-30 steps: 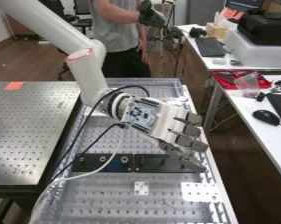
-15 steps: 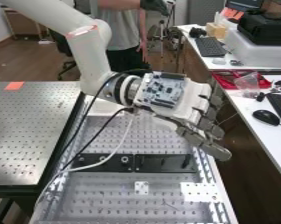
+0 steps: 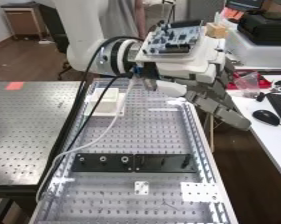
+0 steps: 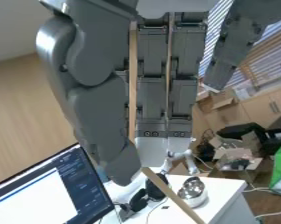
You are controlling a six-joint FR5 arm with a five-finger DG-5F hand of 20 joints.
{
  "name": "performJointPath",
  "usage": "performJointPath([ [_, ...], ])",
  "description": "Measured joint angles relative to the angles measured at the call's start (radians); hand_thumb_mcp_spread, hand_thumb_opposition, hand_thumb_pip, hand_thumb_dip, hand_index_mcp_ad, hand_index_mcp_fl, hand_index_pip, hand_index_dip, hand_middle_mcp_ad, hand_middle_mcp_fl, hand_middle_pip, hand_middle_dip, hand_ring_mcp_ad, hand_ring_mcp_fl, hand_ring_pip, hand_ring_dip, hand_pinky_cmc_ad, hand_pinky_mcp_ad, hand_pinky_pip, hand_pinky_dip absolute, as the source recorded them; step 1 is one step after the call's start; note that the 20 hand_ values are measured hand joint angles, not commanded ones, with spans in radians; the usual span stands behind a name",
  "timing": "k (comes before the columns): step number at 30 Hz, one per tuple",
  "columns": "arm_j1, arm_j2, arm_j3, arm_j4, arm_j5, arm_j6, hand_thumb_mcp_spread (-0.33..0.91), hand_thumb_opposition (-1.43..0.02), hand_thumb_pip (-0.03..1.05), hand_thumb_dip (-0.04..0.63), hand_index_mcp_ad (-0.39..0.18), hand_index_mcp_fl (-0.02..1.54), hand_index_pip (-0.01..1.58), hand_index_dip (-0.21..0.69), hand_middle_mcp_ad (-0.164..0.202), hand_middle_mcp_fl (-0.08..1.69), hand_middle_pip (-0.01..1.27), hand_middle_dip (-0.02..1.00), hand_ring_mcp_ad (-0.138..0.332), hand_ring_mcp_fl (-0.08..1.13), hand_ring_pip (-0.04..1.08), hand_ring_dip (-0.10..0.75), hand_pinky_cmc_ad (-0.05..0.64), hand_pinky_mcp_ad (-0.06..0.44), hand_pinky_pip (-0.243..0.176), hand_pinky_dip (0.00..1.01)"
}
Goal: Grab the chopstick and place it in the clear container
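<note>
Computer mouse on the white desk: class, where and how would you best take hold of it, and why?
The computer mouse is probably best pinched across its two long sides, near the middle, coming from above: it is a low, rounded oval lying flat on the white desk, so its underside is closed off.

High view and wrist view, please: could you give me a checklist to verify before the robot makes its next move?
1. Dark grey mechanical hand raised off the perforated metal bench: ok.
2. Hand fully over the bench: not ok; it extends past the side edge.
3. Chopstick held: cannot tell; a thin, light wooden strip slants near the hand, possibly the chopstick.
4. Clear container identified: cannot tell; the white square-based object looks opaque.
5. Black and white cables slack: ok, they curve loosely.
</note>
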Motion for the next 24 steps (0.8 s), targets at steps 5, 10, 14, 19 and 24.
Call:
performJointPath([
  [5,0.001,0.058,-0.005,-0.055,-0.032,-0.054,0.69,-1.10,0.51,0.222,-0.093,1.06,0.84,0.035,0.044,1.25,0.56,0.68,0.021,1.04,0.08,0.513,0.442,0.288,0.147,0.21],
  [10,0.012,0.119,-0.035,-0.094,-0.060,-0.097,0.69,-1.10,0.51,0.222,-0.089,1.07,0.84,0.035,0.044,1.27,0.55,0.68,0.021,1.04,0.08,0.513,0.443,0.288,0.143,0.21],
  [14,0.035,0.182,-0.082,-0.111,-0.078,-0.112,0.69,-1.10,0.51,0.222,-0.089,1.07,0.83,0.047,0.042,1.27,0.55,0.68,0.016,1.04,0.08,0.513,0.443,0.288,0.147,0.21],
  [19,0.088,0.247,-0.140,-0.124,-0.063,-0.129,0.69,-1.10,0.51,0.222,-0.087,1.07,0.83,0.065,0.047,1.27,0.55,0.68,0.003,1.04,0.08,0.513,0.443,0.290,0.147,0.21],
  [24,0.163,0.292,-0.176,-0.143,0.001,-0.148,0.69,-1.10,0.51,0.222,-0.093,1.07,0.81,0.065,0.058,1.27,0.54,0.69,0.005,1.04,0.08,0.510,0.442,0.290,0.147,0.23],
])
